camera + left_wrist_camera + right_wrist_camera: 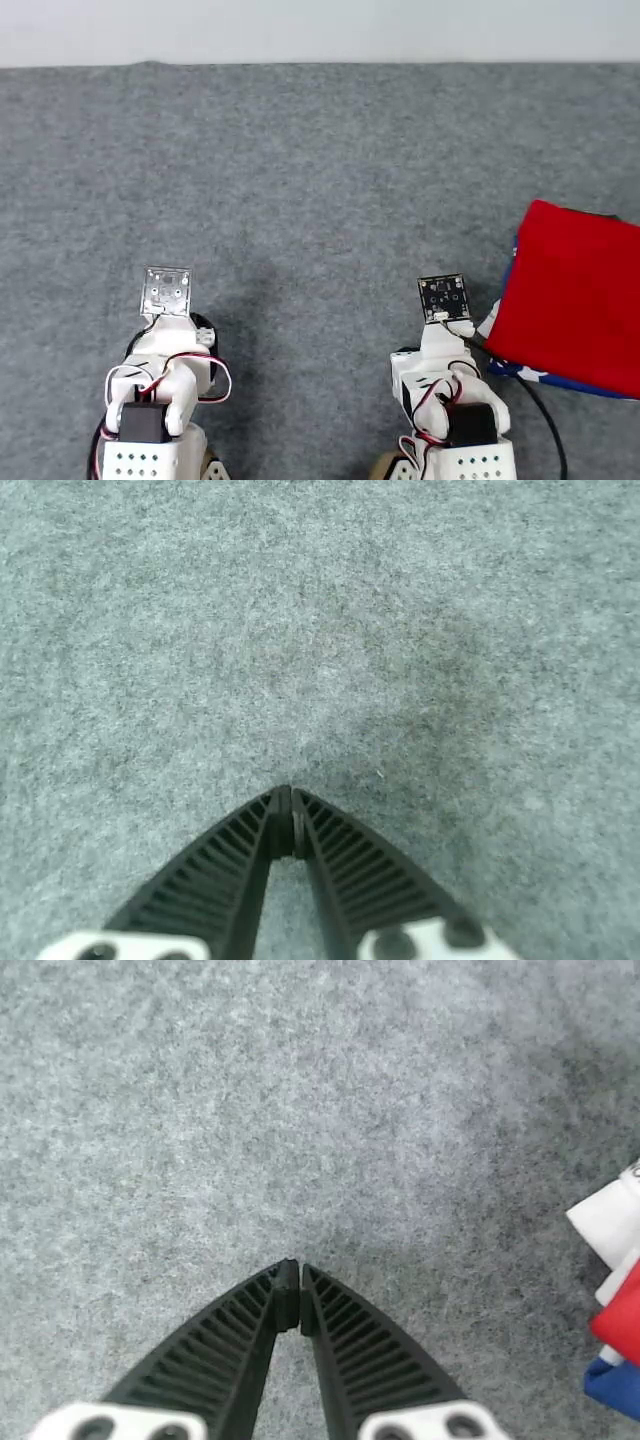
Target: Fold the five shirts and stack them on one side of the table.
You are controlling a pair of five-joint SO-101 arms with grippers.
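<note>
A stack of folded shirts lies at the table's right edge, topped by a red shirt (580, 300), with blue and white layers (530, 374) showing underneath. In the right wrist view the stack's corner (615, 1300) shows white, red and blue edges. My right gripper (299, 1300) is shut with nothing in it, over bare grey felt just left of the stack. My left gripper (290, 825) is shut and empty too, over the felt at the near left. Both arms (165, 380) (445, 385) sit folded back at the table's near edge.
Grey felt (300, 170) covers the table. A pale wall strip (320, 30) runs along the far edge. A black cable (545, 415) trails beside the right arm, close to the stack.
</note>
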